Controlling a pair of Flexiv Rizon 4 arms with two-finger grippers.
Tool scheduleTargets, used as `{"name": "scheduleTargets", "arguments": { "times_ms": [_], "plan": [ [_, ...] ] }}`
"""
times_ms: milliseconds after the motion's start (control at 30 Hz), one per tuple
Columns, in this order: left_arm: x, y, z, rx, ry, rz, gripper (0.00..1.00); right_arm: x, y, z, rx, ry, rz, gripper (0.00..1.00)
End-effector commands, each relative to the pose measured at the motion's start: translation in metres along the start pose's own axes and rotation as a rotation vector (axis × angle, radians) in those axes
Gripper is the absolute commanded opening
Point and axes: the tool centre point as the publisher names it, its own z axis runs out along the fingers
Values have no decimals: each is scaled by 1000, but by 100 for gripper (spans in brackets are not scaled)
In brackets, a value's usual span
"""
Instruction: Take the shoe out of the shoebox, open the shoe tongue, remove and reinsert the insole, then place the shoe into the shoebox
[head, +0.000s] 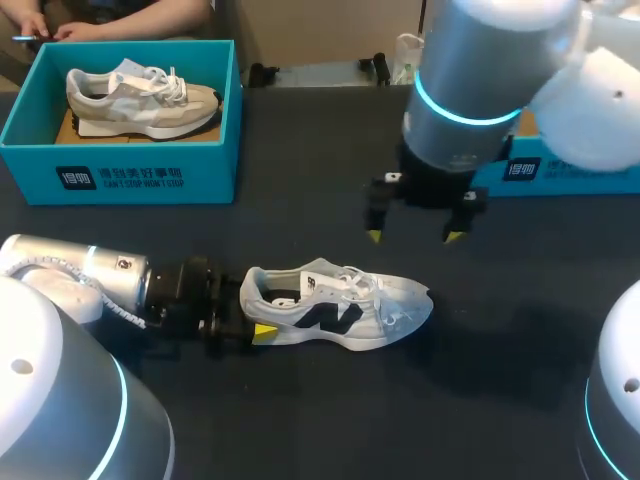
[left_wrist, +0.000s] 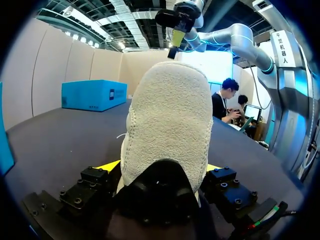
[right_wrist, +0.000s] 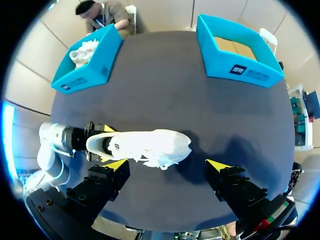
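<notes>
Head view showed you the white shoe (head: 340, 308) lying on its sole on the dark table (head: 520, 330), out of the shoebox (head: 150, 172), with the toe pointing to your right side. Your left gripper (head: 252, 312) was clamped on the heel, one yellow-tipped finger on each side. In the left wrist view the heel (left_wrist: 167, 130) filled the space between those fingers (left_wrist: 111, 165), both pressed against it.

Your right gripper (head: 413, 236) hung above the shoe, a little behind its laces, fingers spread wide and touching nothing. In the right wrist view the shoe (right_wrist: 145, 145) lay under and ahead of that released gripper (right_wrist: 167, 165), with the left arm (right_wrist: 60, 142) at the heel end.

The shoebox stood at the table's far left corner, well apart from the white shoe, and held a beige shoe (head: 140, 100). A second blue box (head: 560, 172) sat at the far right, partly hidden behind your right arm (head: 480, 80).
</notes>
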Motion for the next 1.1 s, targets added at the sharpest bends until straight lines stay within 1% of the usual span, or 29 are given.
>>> {"name": "scheduleTargets", "arguments": {
  "times_ms": [33,300,533,633,700,733,767,1100],
  "plan": [
    [-1,0,0,-4,1,-1,0,31,10,12,34,-184,17,100],
    [-1,0,0,-4,1,-1,0,48,9,25,49,-282,51,100],
    [-1,0,0,-4,1,-1,0,58,5,39,54,-308,36,100],
    [-1,0,0,-4,1,-1,0,63,0,47,36,-306,32,100],
    [-1,0,0,-4,1,-1,0,66,-2,54,16,-313,16,100],
    [-1,0,0,-4,1,-1,0,68,-3,56,22,-345,-4,100],
    [-1,0,0,-4,1,-1,0,71,-2,60,46,-370,-55,100],
    [-1,0,0,-4,1,-1,0,71,-2,60,46,-370,-55,100]
  ]
}}
